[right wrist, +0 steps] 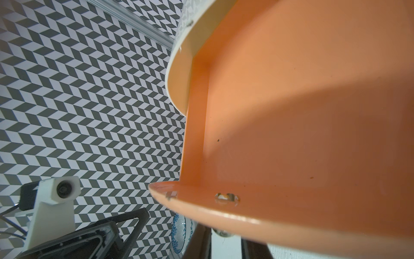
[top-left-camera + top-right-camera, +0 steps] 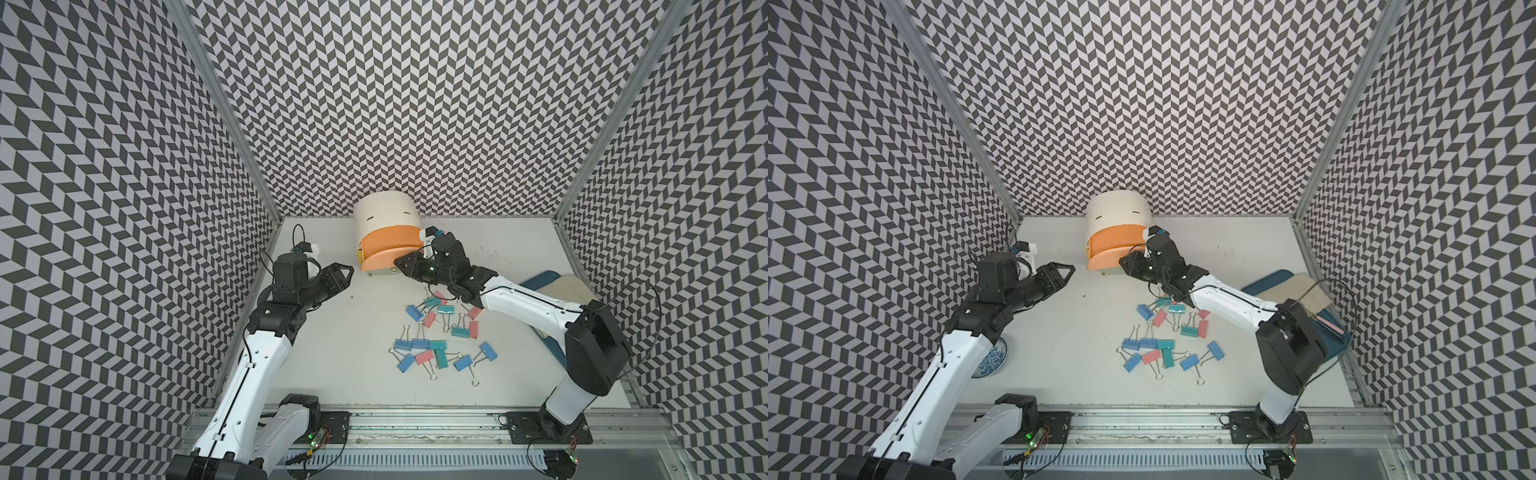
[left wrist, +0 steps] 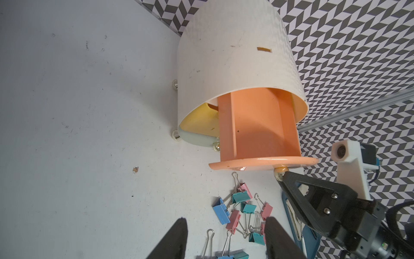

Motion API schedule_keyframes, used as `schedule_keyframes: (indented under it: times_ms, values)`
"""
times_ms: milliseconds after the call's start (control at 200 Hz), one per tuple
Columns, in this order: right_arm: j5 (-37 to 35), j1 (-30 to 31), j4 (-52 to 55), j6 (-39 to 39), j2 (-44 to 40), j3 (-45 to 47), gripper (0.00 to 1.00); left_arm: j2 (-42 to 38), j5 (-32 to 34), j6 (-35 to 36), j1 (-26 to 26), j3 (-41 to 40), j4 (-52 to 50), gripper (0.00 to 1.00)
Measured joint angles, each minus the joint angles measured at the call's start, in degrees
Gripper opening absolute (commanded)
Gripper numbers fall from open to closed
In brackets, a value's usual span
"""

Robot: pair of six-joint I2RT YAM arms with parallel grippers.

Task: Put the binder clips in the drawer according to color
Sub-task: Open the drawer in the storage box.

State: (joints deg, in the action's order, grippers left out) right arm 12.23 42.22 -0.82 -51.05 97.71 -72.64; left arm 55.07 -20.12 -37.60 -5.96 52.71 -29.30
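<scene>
Black left gripper (image 2: 347,272) is hovering, jaws apart. The white round-topped cabinet (image 2: 386,210) is showing its peach plastic drawer (image 2: 388,245) pulled out. Black right gripper (image 2: 401,262) is bracketing the drawer's metal knob (image 3: 279,173); I cannot tell whether it is gripping. Pink, blue and teal binder clips (image 2: 436,336) are lying unsorted on the white table (image 2: 332,353). Sorting is likely starting, which calls for releasing the knob and pinching one clip.

The left arm (image 2: 257,365) is bent up at the elbow, the left end effector (image 2: 344,272) hanging wide-jawed and empty. The right arm (image 2: 528,297) stretches low and inward, the right end effector (image 2: 401,263) narrow-jawed; its grip is unclear.
</scene>
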Motion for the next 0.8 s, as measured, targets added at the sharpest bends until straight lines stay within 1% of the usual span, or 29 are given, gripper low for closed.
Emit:
schedule_keyframes:
  times_ms: [105,190,411,576,731,801]
  values:
    - [-0.2,0.1,0.0,0.1,-0.2,0.3,0.45,0.0,0.0,0.0,0.0,0.0,0.0,0.59]
    - [-0.5,0.1,0.2,0.5,-0.7,0.6,0.53,0.0,0.2,-0.1,0.0,0.0,0.0,0.59]
    - [-1.0,0.2,0.5,2.1,-2.5,0.7,0.64,-0.3,0.7,-0.7,0.0,0.0,0.0,0.60]
    - [-1.8,0.6,1.6,4.5,-6.0,2.4,0.68,-1.2,1.0,-0.9,0.0,0.0,0.0,0.60]
    - [-3.7,0.8,4.3,7.1,-11.6,5.7,0.68,-1.6,1.0,-0.9,0.1,0.0,0.0,0.60]
    - [-5.3,0.8,6.2,8.3,-14.2,6.7,0.66,-1.7,0.9,-0.9,0.1,0.0,0.0,0.60]
